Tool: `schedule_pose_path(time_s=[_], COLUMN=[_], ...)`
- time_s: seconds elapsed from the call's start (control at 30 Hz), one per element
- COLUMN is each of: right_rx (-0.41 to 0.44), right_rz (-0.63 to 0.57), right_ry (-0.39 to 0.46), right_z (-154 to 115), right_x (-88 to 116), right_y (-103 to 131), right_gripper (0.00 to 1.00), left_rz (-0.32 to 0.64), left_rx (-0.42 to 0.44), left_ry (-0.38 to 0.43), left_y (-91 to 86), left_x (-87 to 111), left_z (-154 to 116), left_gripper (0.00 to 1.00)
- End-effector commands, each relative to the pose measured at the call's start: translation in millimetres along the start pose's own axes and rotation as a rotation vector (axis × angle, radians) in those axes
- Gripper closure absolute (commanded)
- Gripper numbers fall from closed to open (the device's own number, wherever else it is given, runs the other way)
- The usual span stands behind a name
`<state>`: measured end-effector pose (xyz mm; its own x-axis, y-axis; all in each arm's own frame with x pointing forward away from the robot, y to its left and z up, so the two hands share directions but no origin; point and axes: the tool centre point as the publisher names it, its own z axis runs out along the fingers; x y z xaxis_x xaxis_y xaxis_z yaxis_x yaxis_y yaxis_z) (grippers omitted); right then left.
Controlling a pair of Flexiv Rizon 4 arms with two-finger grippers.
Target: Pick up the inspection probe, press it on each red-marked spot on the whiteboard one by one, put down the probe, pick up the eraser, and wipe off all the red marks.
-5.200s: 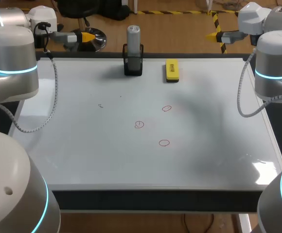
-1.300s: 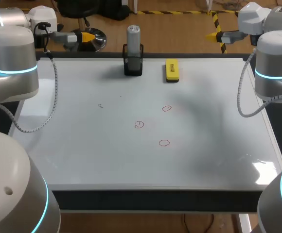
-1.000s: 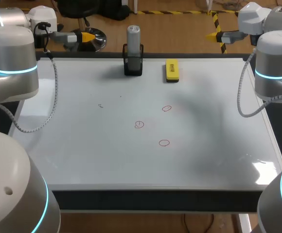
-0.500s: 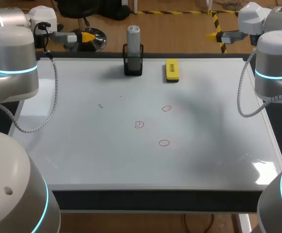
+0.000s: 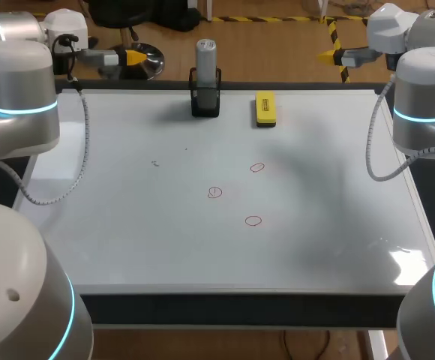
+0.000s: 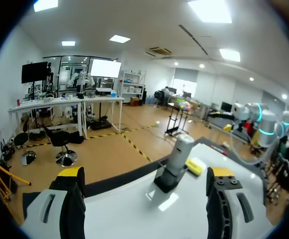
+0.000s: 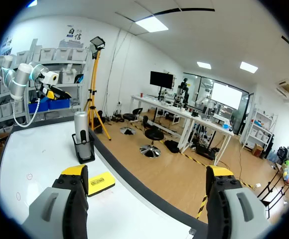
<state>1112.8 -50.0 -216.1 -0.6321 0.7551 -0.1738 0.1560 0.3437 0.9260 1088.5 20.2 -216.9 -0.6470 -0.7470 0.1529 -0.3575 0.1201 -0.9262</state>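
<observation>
Probe (image 5: pixel 205 56) stands upright in a black holder (image 5: pixel 205 101) at the far edge of the whiteboard (image 5: pixel 127 240), about midway along. I'd guess it is parked there so either arm can reach it. It is a grey cylinder with a paler rounded top, its lower half sunk in the holder. Just to its right, apart from the holder, the eraser (image 5: pixel 265 109) lies flat, a yellow block. Three small red rings sit near the board's middle: one (image 5: pixel 257 167) nearest the eraser, one (image 5: pixel 214 193) with a stroke inside, and one (image 5: pixel 253 220) closest to the near edge. A faint speck (image 5: pixel 155 163) further left may be another mark, but it is too small to tell.

The left gripper (image 5: pixel 131 57) hangs beyond the desk's (image 5: pixel 240 309) far left corner and the right gripper (image 5: pixel 328 55) beyond the far right. Both point inward, well apart from the probe. Each wrist view shows its fingers (image 6: pixel 71 173) (image 7: pixel 74 171) spread wide with nothing between them. To my eye the pick-up has not yet begun.
</observation>
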Motion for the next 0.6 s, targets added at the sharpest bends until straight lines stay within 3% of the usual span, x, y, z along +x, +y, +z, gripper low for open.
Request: schedule_pose_path(time_s=[0.03,0.3,0.6], right_rx=[0.001,0.001,0.001], right_rz=[0.000,0.000,0.000], right_ry=[0.001,0.001,0.001], right_z=[0.4,0.4,0.4], right_x=[-0.3,-0.3,-0.3], right_y=[0.0,0.0,0.0], right_gripper=[0.00,0.00,0.00], left_rz=[0.022,0.097,0.135], left_rx=[0.000,0.062,0.131], left_ry=[0.059,0.280,0.495], left_y=[2.7,5.7,9.3], left_x=[-2.3,10.1,29.5], left_z=[3.0,16.1,48.3], left_gripper=[0.00,0.00,0.00])
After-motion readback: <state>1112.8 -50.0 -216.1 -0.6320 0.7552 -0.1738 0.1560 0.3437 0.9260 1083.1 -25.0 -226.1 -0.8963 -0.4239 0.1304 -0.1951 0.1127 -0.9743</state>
